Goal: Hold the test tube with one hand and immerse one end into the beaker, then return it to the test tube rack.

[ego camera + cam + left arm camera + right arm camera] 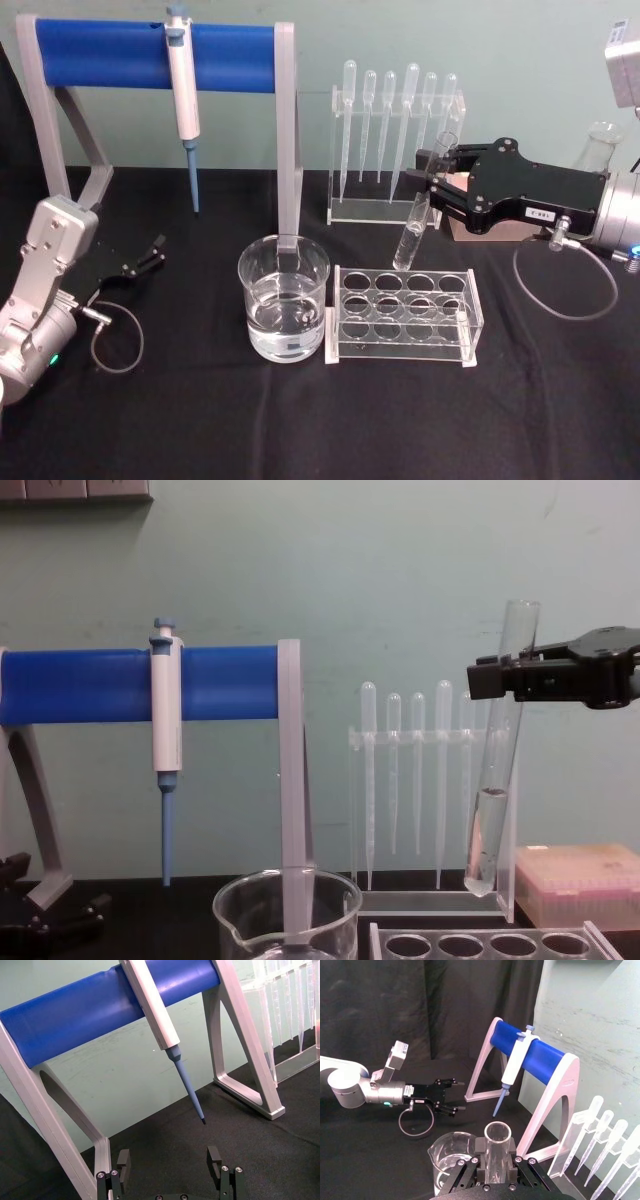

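Note:
My right gripper (432,187) is shut on the test tube (413,228), gripping it near its upper end. The tube hangs slightly tilted, with its rounded bottom above the back row of the clear rack (405,316). In the chest view the test tube (494,780) holds a little liquid in its lower part, below the right gripper (510,678). The beaker (250,266), partly filled with clear liquid, stands left of the rack and apart from the tube. In the right wrist view the test tube (497,1152) sits between the jaws, with the beaker (451,1152) to its left. My left gripper (150,254) rests open at the far left.
A blue-barred stand (110,55) with a hanging micropipette (183,90) stands at the back left. An acrylic holder of plastic pipettes (395,150) stands behind the rack. A pink tip box (585,880) and a glass flask (600,150) are at the right.

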### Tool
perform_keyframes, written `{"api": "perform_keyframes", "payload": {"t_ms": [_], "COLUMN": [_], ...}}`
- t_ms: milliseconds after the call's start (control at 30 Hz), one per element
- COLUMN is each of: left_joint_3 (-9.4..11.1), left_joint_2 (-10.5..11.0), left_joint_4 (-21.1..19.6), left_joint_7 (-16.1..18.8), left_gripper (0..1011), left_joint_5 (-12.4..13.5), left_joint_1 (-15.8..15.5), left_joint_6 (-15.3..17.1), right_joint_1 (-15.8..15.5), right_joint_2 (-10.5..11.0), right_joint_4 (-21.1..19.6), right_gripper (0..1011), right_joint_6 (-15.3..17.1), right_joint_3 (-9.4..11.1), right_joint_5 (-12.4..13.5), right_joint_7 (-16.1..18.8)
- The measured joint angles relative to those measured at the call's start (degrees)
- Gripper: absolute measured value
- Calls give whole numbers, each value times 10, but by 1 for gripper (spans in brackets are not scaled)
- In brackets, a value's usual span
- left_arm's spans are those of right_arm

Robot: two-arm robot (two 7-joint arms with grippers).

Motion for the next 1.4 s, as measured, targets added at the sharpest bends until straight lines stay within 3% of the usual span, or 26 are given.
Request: {"api": "perform_keyframes", "payload": {"t_ms": [1400], "left_joint_3": [0], "left_joint_2": [0], "left_joint_4": [0], "left_joint_7": [0], "left_gripper": [1000], "left_joint_5": [0], "left_joint_1": [0], "left_joint_6": [0], "right_joint_1": [0], "right_joint_2": [0], "right_joint_4": [0], "right_gripper": [225], "right_joint_6": [0], "right_joint_3": [0], "right_joint_5": [0], "right_joint_7": [0]}}
